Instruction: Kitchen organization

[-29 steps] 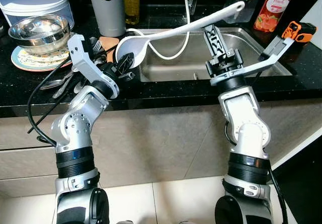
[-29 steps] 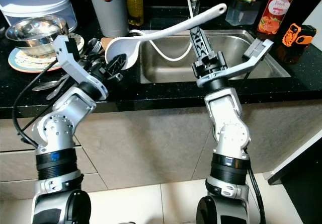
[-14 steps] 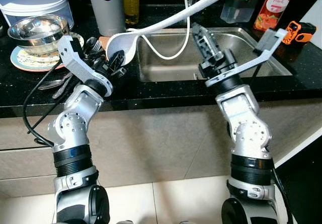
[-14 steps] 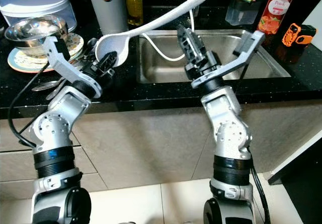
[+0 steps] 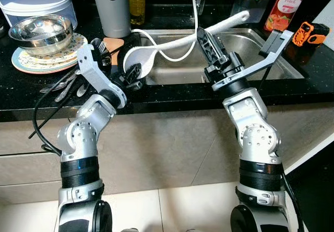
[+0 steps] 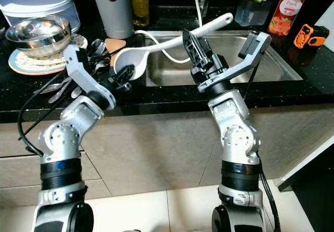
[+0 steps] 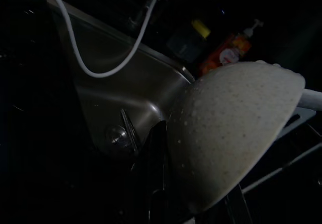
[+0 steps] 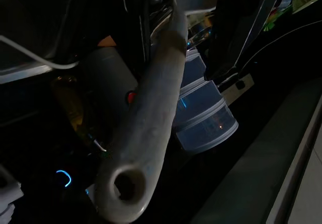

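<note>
Ladle (image 5: pixel 156 52) (bowl pinched in left gripper (image 5: pixel 131 76)) now lower; right gripper (image 5: pixel 209 41) open near handle.

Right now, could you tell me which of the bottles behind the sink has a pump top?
The red-orange bottle with fruit on its label, at the right behind the sink; a white pump shows in the left wrist view. The yellow bottle stands left, its top unseen.

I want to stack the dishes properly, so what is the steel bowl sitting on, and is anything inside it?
The steel bowl rests on a patterned plate on the black counter, in front of a clear container. Its inside looks empty; the plate's middle is covered by the bowl.
</note>
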You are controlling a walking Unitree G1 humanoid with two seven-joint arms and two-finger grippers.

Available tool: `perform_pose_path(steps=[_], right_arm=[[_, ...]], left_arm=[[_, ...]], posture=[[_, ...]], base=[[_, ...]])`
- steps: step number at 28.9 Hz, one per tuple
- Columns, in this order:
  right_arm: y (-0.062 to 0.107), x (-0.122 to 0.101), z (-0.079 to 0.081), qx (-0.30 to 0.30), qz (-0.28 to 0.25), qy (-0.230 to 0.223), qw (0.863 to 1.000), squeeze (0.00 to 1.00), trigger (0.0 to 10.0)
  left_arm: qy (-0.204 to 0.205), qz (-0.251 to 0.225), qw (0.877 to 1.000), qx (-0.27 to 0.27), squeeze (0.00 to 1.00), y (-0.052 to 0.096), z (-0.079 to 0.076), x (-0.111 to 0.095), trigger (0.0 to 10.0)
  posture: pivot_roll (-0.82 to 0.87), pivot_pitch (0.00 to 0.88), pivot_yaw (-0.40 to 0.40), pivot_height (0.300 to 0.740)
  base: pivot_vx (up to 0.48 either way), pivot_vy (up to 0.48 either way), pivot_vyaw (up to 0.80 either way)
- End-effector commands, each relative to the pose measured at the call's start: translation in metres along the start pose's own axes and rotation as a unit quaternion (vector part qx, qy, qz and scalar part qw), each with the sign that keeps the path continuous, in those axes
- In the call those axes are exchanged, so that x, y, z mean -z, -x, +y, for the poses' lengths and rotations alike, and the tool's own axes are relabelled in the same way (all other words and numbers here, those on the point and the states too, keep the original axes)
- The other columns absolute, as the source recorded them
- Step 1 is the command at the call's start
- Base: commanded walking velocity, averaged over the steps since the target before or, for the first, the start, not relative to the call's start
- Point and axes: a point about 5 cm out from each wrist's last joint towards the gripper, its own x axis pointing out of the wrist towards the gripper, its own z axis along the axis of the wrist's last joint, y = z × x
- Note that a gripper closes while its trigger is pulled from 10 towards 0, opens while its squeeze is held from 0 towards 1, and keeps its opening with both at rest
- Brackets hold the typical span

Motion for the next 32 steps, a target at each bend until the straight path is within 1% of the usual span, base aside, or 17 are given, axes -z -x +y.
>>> perform_pose_path(steps=[1, 6, 7, 8, 17, 18, 19, 20, 21, 22, 23, 24, 26, 27, 28, 29, 32], right_arm=[[-0.003, -0.002, 0.002, -0.007, -0.005, 0.005, 1.000, 0.00, 10.0], [-0.003, -0.004, -0.002, 0.003, -0.010, 0.006, 1.000, 0.00, 10.0], [-0.003, -0.004, -0.003, 0.006, -0.012, 0.006, 1.000, 0.00, 9.5], [-0.003, -0.004, -0.003, 0.009, -0.013, 0.005, 1.000, 0.00, 0.0], [-0.004, -0.004, -0.007, 0.024, -0.013, 0.001, 1.000, 0.00, 0.0], [-0.004, -0.003, -0.007, 0.024, -0.012, 0.002, 1.000, 0.00, 0.0], [-0.004, -0.003, -0.007, 0.024, -0.012, 0.002, 1.000, 0.00, 0.0], [-0.004, -0.003, -0.008, 0.025, -0.011, 0.004, 1.000, 0.00, 0.0], [-0.004, -0.002, -0.008, 0.026, -0.007, 0.009, 1.000, 0.00, 0.0], [-0.004, -0.002, -0.008, 0.026, -0.007, 0.009, 1.000, 0.00, 0.0], [-0.004, -0.001, -0.009, 0.029, -0.002, 0.016, 0.999, 0.00, 2.8], [-0.005, 0.002, -0.010, 0.033, 0.004, 0.024, 0.999, 0.00, 10.0], [-0.005, 0.003, -0.011, 0.036, 0.007, 0.029, 0.999, 0.00, 10.0], [-0.007, 0.004, -0.014, 0.050, 0.008, 0.039, 0.998, 0.00, 10.0], [-0.007, 0.004, -0.014, 0.050, 0.008, 0.039, 0.998, 0.00, 10.0], [-0.010, 0.006, -0.020, 0.076, 0.004, 0.055, 0.996, 0.00, 10.0], [-0.021, 0.010, -0.033, 0.134, -0.003, 0.092, 0.987, 0.00, 10.0]], left_arm=[[-0.009, 0.023, 1.000, -0.001, 0.00, 0.001, -0.001, 0.008, 10.0], [-0.010, 0.021, 1.000, -0.007, 0.00, 0.002, 0.002, 0.007, 10.0], [-0.011, 0.020, 1.000, -0.010, 0.00, 0.003, 0.003, 0.007, 10.0], [-0.012, 0.018, 1.000, -0.013, 0.00, 0.003, 0.004, 0.006, 10.0], [-0.024, 0.021, 0.999, -0.029, 0.00, 0.001, 0.006, 0.008, 10.0], [-0.032, 0.022, 0.999, -0.034, 0.00, 0.001, 0.007, 0.008, 10.0], [-0.032, 0.022, 0.999, -0.034, 0.00, 0.001, 0.007, 0.008, 10.0], [-0.013, 0.020, 0.999, -0.030, 0.00, 0.000, 0.006, 0.009, 10.0], [-0.006, 0.005, 0.999, -0.035, 0.40, -0.001, 0.007, 0.007, 10.0], [-0.006, 0.005, 0.999, -0.035, 0.40, -0.001, 0.007, 0.007, 10.0], [-0.013, 0.004, 0.999, -0.036, 1.00, -0.002, 0.007, 0.005, 10.0], [-0.019, -0.001, 0.999, -0.043, 1.00, -0.004, 0.006, 0.002, 10.0], [-0.027, -0.003, 0.998, -0.049, 1.00, -0.004, 0.006, 0.000, 10.0], [-0.029, -0.011, 0.998, -0.056, 0.27, -0.004, 0.007, -0.003, 10.0], [-0.029, -0.011, 0.998, -0.056, 0.27, -0.004, 0.007, -0.003, 10.0], [-0.026, -0.027, 0.997, -0.070, 0.00, -0.002, 0.010, -0.008, 10.0], [-0.022, -0.059, 0.994, -0.087, 0.00, 0.007, 0.016, -0.016, 10.0]], posture=[[0.12, 0.000, -0.035, 0.740], [0.13, 0.000, -0.040, 0.740], [0.13, 0.000, -0.040, 0.740], [0.13, 0.000, -0.040, 0.740], [0.12, 0.000, -0.043, 0.740], [0.12, 0.000, -0.044, 0.740], [0.12, 0.000, -0.044, 0.740], [0.12, 0.000, -0.044, 0.740], [0.13, 0.000, -0.046, 0.740], [0.13, 0.000, -0.046, 0.740], [0.13, 0.000, -0.046, 0.740], [0.13, 0.000, -0.051, 0.740], [0.14, 0.000, -0.051, 0.740], [0.14, 0.000, -0.051, 0.740], [0.14, 0.000, -0.051, 0.740], [0.14, 0.000, -0.052, 0.740], [0.15, 0.000, -0.054, 0.740]], base=[[0.000, 0.000, 0.00], [0.000, 0.000, 0.00], [0.000, 0.000, 0.00], [0.000, 0.000, 0.00], [0.000, 0.000, 0.00], [0.000, 0.000, 0.00], [0.000, 0.000, 0.00], [0.000, 0.000, 0.00], [0.000, 0.000, 0.00], [0.000, 0.000, 0.00], [0.000, 0.000, 0.00], [0.000, 0.000, 0.00], [0.000, 0.000, 0.00], [0.000, 0.000, 0.00], [0.000, 0.000, 0.00], [0.000, 0.000, 0.00], [0.000, 0.000, 0.00]])
